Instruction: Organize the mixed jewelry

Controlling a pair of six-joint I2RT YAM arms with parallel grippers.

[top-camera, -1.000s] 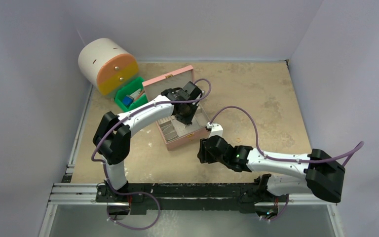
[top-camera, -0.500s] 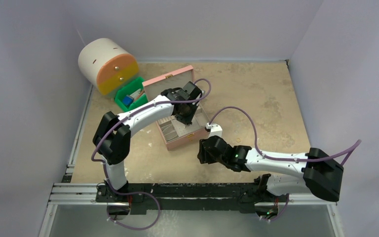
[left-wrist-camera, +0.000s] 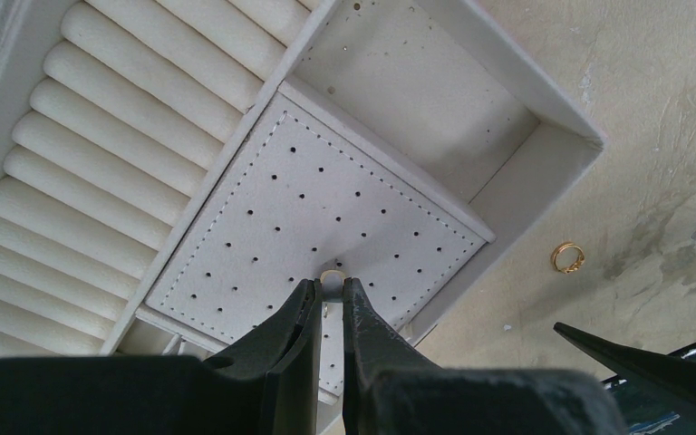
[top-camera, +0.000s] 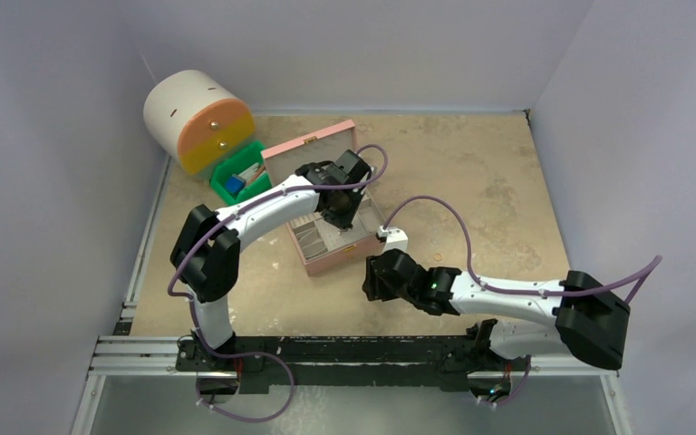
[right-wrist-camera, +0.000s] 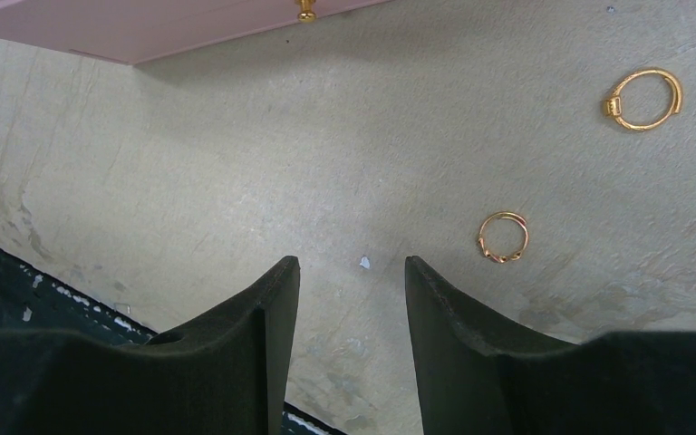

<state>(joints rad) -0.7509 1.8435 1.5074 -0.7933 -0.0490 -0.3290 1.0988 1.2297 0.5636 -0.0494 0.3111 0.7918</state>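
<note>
My left gripper (left-wrist-camera: 332,283) is shut on a tiny gold earring (left-wrist-camera: 332,275), its tips against the perforated white pad (left-wrist-camera: 308,190) inside the open pink box (top-camera: 337,256). It hangs over the box in the top view (top-camera: 338,217). My right gripper (right-wrist-camera: 352,265) is open and empty, low over the table in front of the box (top-camera: 376,276). Two gold rings lie on the table to its right, a twisted one (right-wrist-camera: 503,236) and a larger hoop (right-wrist-camera: 645,99). One of them (left-wrist-camera: 567,256) lies just outside the box.
White ring rolls (left-wrist-camera: 100,172) fill the box's left part and an empty white compartment (left-wrist-camera: 426,100) lies beyond the pad. A green bin (top-camera: 240,179) and a white and orange drawer unit (top-camera: 198,120) stand at the back left. The box's gold clasp (right-wrist-camera: 306,12) shows ahead of my right gripper.
The right arm has shifted slightly to the left. The left arm has not visibly moved.
</note>
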